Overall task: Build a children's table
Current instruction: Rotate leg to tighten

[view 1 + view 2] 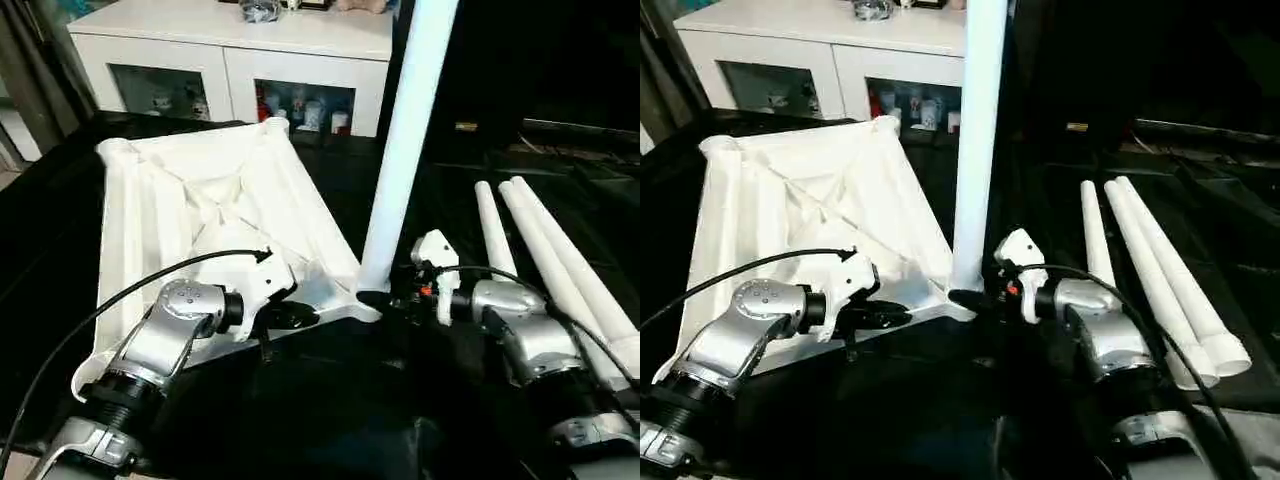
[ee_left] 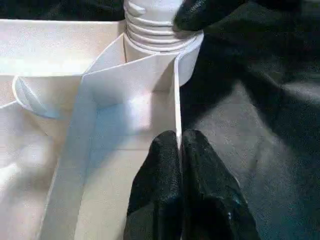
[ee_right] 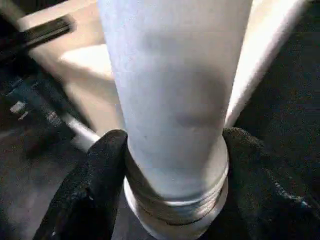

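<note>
Silver forearms [image 1: 165, 335] with black cables, white wrist housings, black rubbery fingers [image 2: 165, 190].

Left tool [image 2: 179, 165]: two black fingers [image 2: 155, 195] are pinching a thin upright rib of the white tabletop [image 2: 100, 125]. Leg [image 2: 150, 25]: its threaded end is sitting in the round corner socket [image 2: 187, 60]. Another black fingertip [image 2: 200, 12] is touching the threads. Dark cloth [image 2: 260, 125] is lying alongside.

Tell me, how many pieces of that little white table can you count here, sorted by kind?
Tabletop, lying underside up: 1
Leg standing in the tabletop's corner socket: 1
Legs lying loose on the dark surface: 3
Total: 5 pieces
</note>
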`<state>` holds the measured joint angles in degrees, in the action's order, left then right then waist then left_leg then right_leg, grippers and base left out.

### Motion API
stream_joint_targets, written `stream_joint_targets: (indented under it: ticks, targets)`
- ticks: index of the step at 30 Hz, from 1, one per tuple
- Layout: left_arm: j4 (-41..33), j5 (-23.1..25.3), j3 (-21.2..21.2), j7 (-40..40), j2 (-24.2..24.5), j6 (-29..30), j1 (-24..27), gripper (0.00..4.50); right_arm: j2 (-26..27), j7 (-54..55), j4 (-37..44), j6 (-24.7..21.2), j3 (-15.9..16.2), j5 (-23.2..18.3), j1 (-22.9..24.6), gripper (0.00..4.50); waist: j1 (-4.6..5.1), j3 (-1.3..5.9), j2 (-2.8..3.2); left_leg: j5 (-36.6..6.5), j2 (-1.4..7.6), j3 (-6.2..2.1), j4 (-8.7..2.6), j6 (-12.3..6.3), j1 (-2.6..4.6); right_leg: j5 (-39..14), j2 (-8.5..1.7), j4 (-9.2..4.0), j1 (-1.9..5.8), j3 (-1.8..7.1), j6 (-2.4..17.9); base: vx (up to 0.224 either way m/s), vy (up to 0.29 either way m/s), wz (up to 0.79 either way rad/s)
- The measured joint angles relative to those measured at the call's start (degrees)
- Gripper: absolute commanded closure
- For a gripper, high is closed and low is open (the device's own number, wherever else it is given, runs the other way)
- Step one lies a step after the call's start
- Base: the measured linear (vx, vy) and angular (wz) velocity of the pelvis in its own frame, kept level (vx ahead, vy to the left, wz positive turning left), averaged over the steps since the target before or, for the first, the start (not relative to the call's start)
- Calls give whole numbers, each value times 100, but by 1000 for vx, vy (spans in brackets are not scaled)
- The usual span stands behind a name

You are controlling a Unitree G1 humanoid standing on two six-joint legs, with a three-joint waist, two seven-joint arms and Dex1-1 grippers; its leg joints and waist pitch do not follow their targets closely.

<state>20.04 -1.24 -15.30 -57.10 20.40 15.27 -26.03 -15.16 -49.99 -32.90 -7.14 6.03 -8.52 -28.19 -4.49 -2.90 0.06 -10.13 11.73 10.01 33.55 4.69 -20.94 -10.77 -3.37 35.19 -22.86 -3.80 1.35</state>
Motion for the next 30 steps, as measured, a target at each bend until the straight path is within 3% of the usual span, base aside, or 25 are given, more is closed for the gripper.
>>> stream_joint_targets:
  ticks: [4, 9, 10, 12, 15, 18, 25, 30]
  targets:
    - [526, 252, 51, 883, -555, 228, -403, 450, 552, 1587, -419, -81, -247, 196, -301, 181, 78, 2, 3, 0, -2, -1, -1, 1, 13, -5, 0, -4, 6, 0, -17, 0, 0, 0]
    - [1107, 444, 56, 1955, -1325, 545, -852, 450, 1122, 3319, -850, -236, -588, 301, -672, 181, 88, 7, 11, 0, -9, -3, 2, 1, 16, -5, -4, -19, 21, 3, -19, 0, 0, 0]
    - [1114, 448, 50, 2008, -1354, 556, -856, 450, 1139, 3384, -876, -223, -588, 332, -689, 146, 88, 10, 15, 0, -9, -3, 2, 1, 16, -5, -4, -20, 23, 3, -20, 0, 0, 0]
    - [1114, 453, 46, 2002, -1353, 542, -858, 450, 1157, 3388, -916, -130, -588, 368, -692, 112, 87, 12, 19, 0, -9, -5, 0, 1, 16, -4, -4, -20, 25, 2, -22, 0, 0, 0]
    - [1114, 514, 34, 1964, -1349, 475, -859, 450, 1164, 3331, -1046, -95, -582, 416, -696, 102, 84, 12, 19, 0, -8, -9, -2, 1, 10, -2, -4, -18, 20, -1, -25, 0, 0, 0]
    - [1112, 519, 26, 1884, -1310, 426, -856, 450, 1117, 3164, -1074, -52, -573, 430, -698, 65, 87, 11, 19, 0, -8, -10, -3, 1, 5, 5, -4, -18, 14, -3, -27, 0, 0, 0]
    - [845, 429, -11, 1356, -905, 189, -665, 450, 510, 1838, -1045, 178, -254, 441, -604, 65, 84, 11, 19, 0, -5, -11, -10, 0, -12, 14, -3, -17, -6, -9, -24, 0, 0, 0]
    - [358, 214, -37, 481, -431, -39, -304, 450, 101, 685, -716, 266, -143, 303, -417, 65, 66, 4, 31, 0, -4, -9, -9, 0, -21, 11, -3, -20, -10, -6, -16, 0, 0, 0]
